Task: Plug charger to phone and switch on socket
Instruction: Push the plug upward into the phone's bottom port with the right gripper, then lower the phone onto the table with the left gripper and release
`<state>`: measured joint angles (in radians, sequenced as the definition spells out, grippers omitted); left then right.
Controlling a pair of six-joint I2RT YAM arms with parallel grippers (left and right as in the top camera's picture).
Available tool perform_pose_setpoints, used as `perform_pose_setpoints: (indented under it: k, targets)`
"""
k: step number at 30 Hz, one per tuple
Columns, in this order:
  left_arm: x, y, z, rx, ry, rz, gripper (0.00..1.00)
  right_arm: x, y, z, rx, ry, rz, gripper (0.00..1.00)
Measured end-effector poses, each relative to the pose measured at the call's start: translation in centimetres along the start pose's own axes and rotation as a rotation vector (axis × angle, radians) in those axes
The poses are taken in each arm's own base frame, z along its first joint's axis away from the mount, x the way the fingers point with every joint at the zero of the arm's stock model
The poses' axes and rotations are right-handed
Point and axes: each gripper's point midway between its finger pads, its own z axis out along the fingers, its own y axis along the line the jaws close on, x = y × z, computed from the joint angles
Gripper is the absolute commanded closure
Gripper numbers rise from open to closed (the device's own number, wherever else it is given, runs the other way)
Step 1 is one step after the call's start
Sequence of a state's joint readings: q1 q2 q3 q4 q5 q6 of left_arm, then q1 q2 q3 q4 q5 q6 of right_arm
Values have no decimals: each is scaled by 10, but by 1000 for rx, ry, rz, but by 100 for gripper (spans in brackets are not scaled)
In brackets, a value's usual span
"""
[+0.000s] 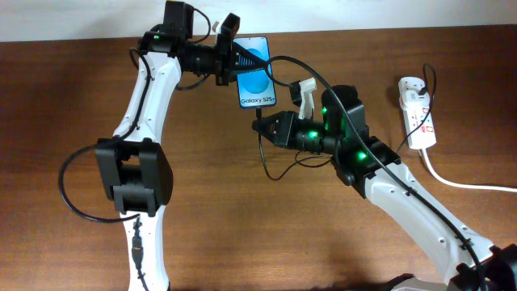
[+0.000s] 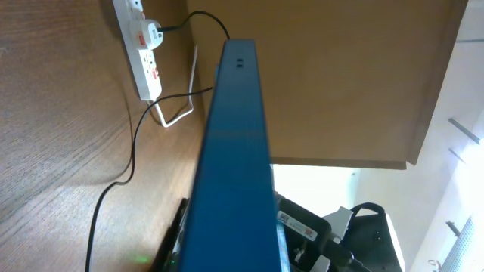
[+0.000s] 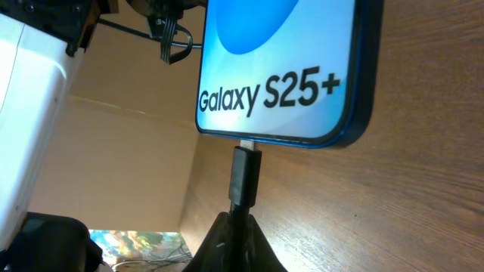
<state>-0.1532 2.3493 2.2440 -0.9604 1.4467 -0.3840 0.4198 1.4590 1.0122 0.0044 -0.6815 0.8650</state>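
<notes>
The left claw [image 1: 235, 58] is clamped tight on the phone [image 1: 257, 79], far centre. The right claw [image 3: 236, 230] is pinched shut on the charger [image 3: 246, 175], tip at the phone's bottom port, perhaps seated. The socket [image 1: 418, 113] lies well apart, right.

Overhead looks straight down; both wrist views crowd the phone [image 1: 257, 85].

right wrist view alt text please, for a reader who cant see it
The right gripper holds the black charger connector against the bottom edge of a blue-screened phone reading "Galaxy S25+", with the wooden table behind.
</notes>
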Motion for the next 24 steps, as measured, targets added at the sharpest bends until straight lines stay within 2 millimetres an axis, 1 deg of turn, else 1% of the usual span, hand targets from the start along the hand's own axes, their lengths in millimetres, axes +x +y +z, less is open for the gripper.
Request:
perform_pose_setpoints:
  k: [3,7,12,15,16,17,18,19,21,22,23,24]
  targets:
    - [4,1,1,-2,7,-5,100,1,1,-1,-15,12,4,96]
    - [16,6,2,-20,22,-36,100,9,2,-5,-59,60,12,96]
    - [17,5,2,-16,24,-17,100,9,1,-4,-61,63,13,96]
    - [17,6,2,-18,24,-11,100,10,2,-4,-67,65,13,68]
    - [18,6,3,-16,27,-8,100,3,3,-4,-64,35,1,67]
    - [21,5,7,-17,37,-8,100,-8,0,-8,-54,-4,-1,65]
    - [22,5,13,-21,47,17,100,-10,-4,-10,-47,-4,14,63]
    - [22,6,13,-24,47,21,100,-9,-3,-10,-49,-2,15,61]
    - [22,6,13,-28,46,23,100,-9,-2,-10,-55,3,16,51]
    - [22,7,12,-29,45,24,100,-9,-1,-10,-58,4,8,47]
    - [21,7,11,-31,41,24,100,-9,-1,-10,-58,4,0,40]
    - [20,8,9,-34,37,24,100,-9,-3,-10,-53,4,-8,17]
